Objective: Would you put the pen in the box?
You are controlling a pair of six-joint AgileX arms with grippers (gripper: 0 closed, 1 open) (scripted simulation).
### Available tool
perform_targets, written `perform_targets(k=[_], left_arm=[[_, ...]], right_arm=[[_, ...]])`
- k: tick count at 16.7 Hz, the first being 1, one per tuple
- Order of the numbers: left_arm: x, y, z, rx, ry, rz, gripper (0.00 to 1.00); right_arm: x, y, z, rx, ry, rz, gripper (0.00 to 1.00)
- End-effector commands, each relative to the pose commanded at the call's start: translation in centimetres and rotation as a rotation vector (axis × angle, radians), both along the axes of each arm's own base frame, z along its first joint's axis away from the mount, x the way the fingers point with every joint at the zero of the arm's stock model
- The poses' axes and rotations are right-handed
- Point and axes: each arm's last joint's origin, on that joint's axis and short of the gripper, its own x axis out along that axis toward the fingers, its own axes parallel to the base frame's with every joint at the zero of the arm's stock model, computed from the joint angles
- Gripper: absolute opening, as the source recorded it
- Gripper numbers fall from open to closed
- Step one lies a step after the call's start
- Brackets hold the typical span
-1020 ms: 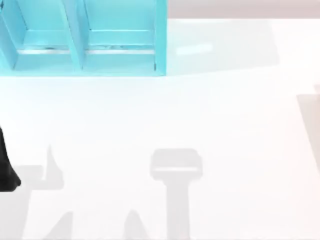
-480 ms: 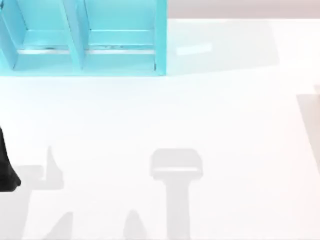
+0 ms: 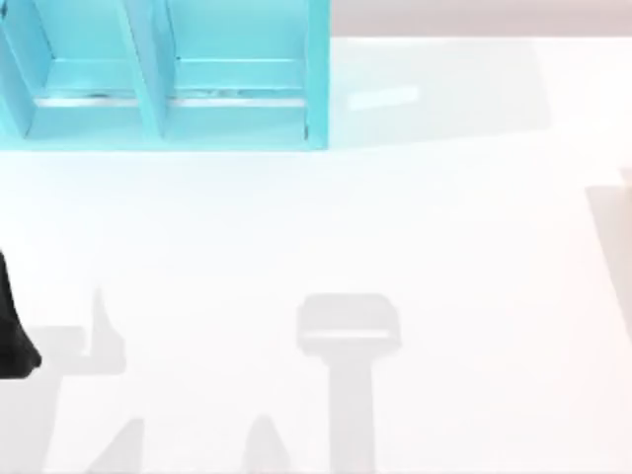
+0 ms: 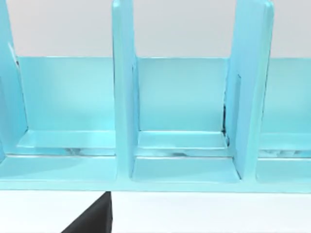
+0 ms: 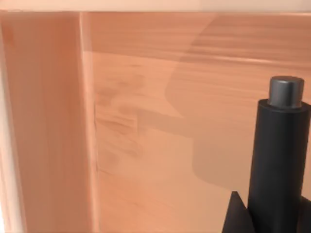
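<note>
Wooden box interior (image 5: 146,121) lies beneath the right gripper's black pen end (image 5: 281,155); grip state indeterminable; release follows.

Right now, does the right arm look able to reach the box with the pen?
Likely yes. In the right wrist view the pen is close in front of the box; its wooden inside lies open, and nothing stands between them.

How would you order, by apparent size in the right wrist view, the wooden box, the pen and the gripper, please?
1. wooden box
2. pen, though camera nearness inflates it
3. right gripper, just dark slivers
</note>
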Motion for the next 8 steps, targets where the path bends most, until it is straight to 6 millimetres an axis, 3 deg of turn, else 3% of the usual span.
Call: perform_targets(k=[2, 8], left_arm=[[0.0, 0.0, 0.0, 0.0, 0.0, 0.0, 1.0], [0.0, 0.0, 0.0, 0.0, 0.0, 0.0, 1.0]], right_arm=[[0.0, 0.0, 0.0, 0.0, 0.0, 0.0, 0.0], [0.0, 0.0, 0.0, 0.0, 0.0, 0.0, 0.45]])
